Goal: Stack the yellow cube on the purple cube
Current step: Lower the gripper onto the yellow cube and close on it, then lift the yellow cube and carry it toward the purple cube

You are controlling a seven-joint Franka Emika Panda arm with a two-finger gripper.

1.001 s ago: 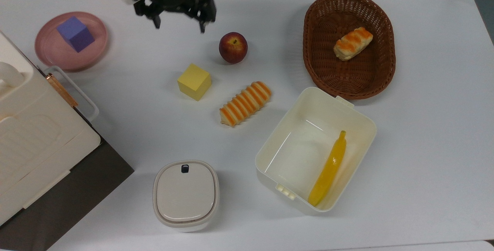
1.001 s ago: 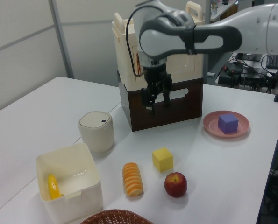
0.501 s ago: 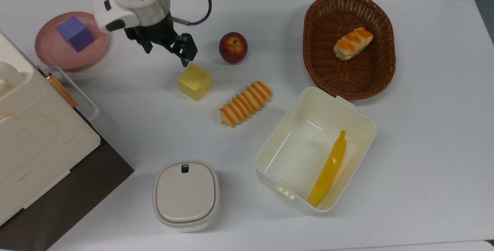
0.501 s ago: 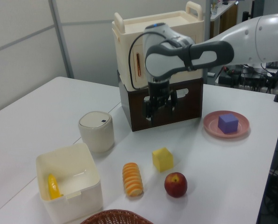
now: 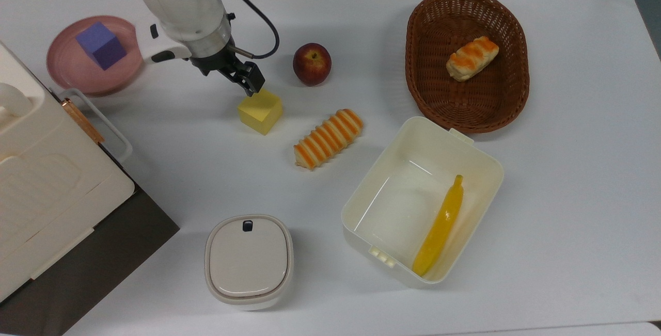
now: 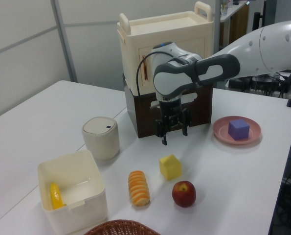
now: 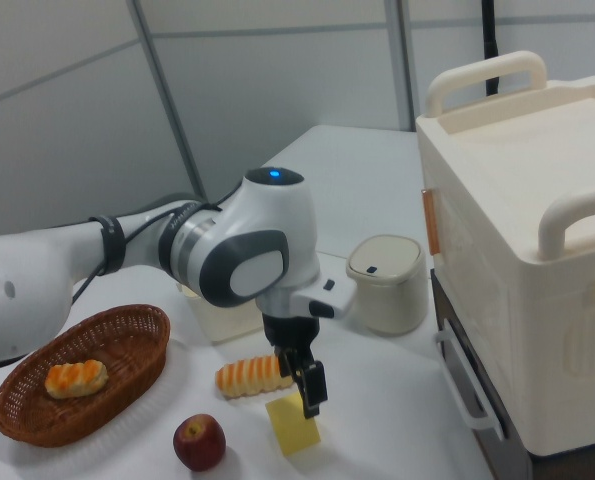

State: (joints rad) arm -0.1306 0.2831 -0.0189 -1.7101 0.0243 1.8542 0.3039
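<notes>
Left view: jaws apart above the yellow cube (image 6: 170, 166); centre your gripper (image 6: 174, 132) over it, square to 2 flat faces, then descend & close.

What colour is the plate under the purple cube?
Pink; the plate shows best in the top view.

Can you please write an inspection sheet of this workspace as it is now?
Surface: white table, no spills seen.
Job's things: yellow cube on the table, not gripped; purple cube on the pink plate.
Clutter: apple; striped bread roll; wicker basket holding a bun; open cream box with a banana; lidded canister.
Grippers: gripper above the yellow cube, jaws open.
Cables: black cable on the arm.
Surroundings: cream storage case; partition walls behind.
</notes>
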